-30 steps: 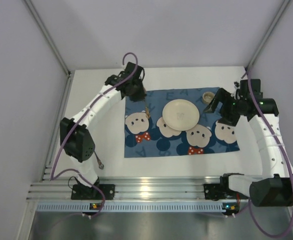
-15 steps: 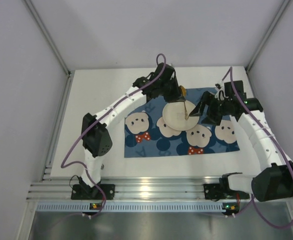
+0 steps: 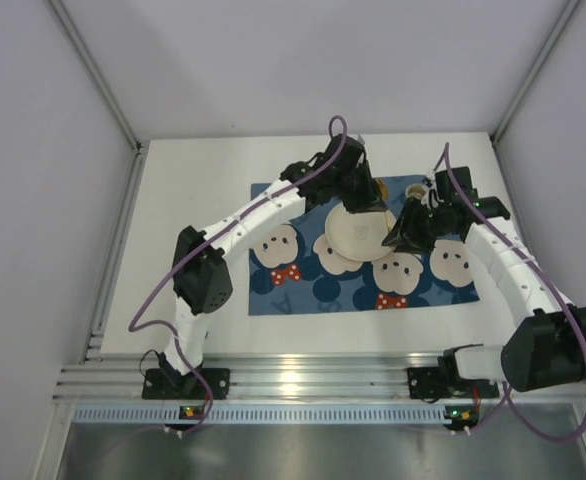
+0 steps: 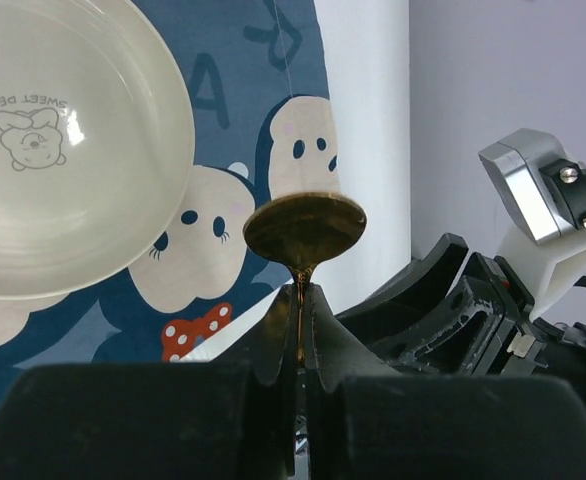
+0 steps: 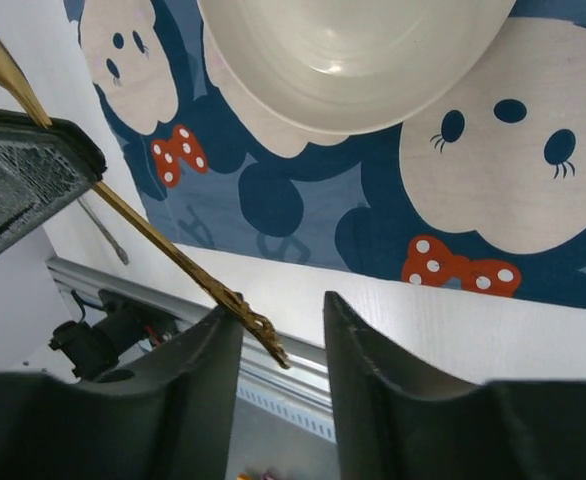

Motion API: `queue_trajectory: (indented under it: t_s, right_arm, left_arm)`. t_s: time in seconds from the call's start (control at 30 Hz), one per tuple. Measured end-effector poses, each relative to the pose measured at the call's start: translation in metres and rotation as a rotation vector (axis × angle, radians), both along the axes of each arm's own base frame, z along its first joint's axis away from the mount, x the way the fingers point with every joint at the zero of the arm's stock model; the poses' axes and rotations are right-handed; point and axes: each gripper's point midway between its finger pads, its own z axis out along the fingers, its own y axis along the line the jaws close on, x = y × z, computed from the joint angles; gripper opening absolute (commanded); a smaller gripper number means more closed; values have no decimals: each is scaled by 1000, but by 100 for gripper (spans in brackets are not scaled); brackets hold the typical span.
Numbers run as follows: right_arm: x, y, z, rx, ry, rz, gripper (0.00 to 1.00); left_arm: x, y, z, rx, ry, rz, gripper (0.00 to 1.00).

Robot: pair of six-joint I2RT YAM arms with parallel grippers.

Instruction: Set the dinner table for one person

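Dinner table (image 3: 188, 190) under the mouse-print mat (image 3: 283, 290): gold spoon (image 4: 304, 228) carried across for handover.
Its handle is pinched in the left gripper (image 4: 300, 330), swung from the mat's left edge to beside the plate (image 3: 356, 235); the handle's end is flanked by the right gripper (image 5: 281, 315), jaws narrowing but still parted, so a handover is judged near.

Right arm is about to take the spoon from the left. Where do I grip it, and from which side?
Grip the ornate tail of the handle: the left gripper pinches the spoon just below its bowl, leaving the slim handle free. Come from the tail end, right gripper fingers straddling it.
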Motion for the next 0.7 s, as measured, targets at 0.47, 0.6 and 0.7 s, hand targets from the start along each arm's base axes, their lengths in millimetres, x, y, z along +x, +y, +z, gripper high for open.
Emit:
queue_trajectory:
  t_s: [0.47, 0.6, 0.7]
  right_arm:
    - [-3, 10, 4, 12, -19, 75, 0]
    - [2, -1, -1, -32, -24, 37, 0]
    - [9, -17, -5, -77, -33, -9, 0]
  left_arm:
    - [2, -9, -19, 9, 21, -9, 16]
    - [-2, -6, -25, 31, 35, -23, 32]
    - [-5, -4, -28, 43, 41, -37, 47]
